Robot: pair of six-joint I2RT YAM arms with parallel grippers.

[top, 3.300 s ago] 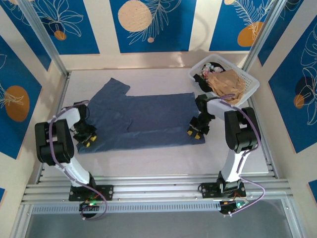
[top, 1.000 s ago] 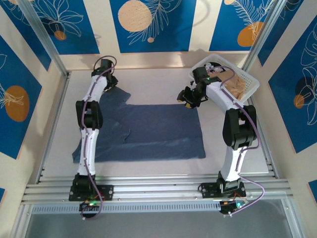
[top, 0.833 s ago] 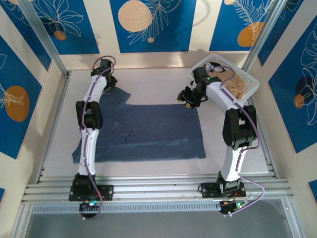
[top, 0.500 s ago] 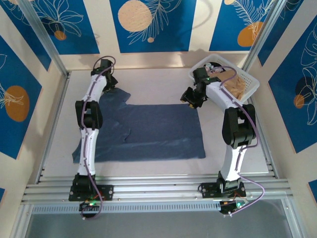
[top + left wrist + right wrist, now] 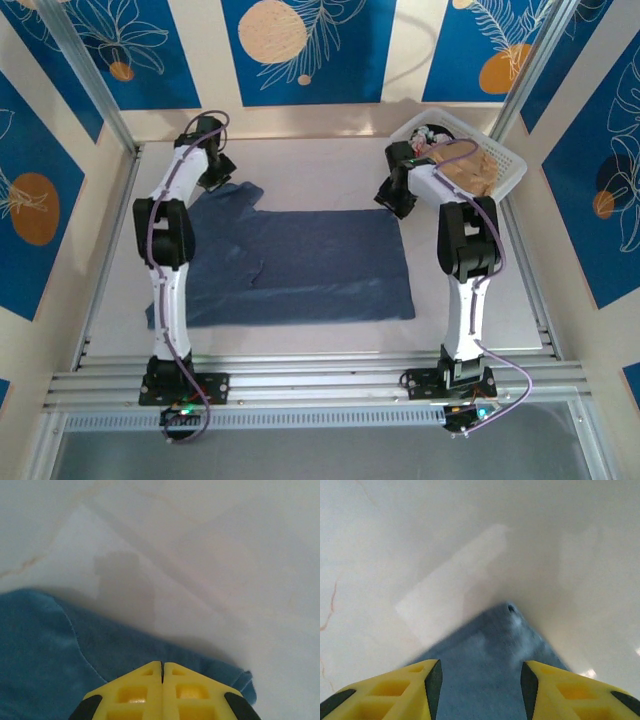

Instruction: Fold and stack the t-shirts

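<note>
So, the blue t-shirt (image 5: 300, 260) is spread flat on the counter (image 5: 330, 165), with one sleeve poking toward the far left. The left fingers (image 5: 158, 674) are pressed tight together right over that sleeve's edge, and honestly I can't tell if any cloth is pinched in there. The right fingers (image 5: 415, 680) are spread wide, hovering at the shirt's far right corner, which sits in the gap between them. The white basket (image 5: 505, 178) is at the far right, near the right arm, with tan cloth (image 5: 470, 165) piled in it.
</note>
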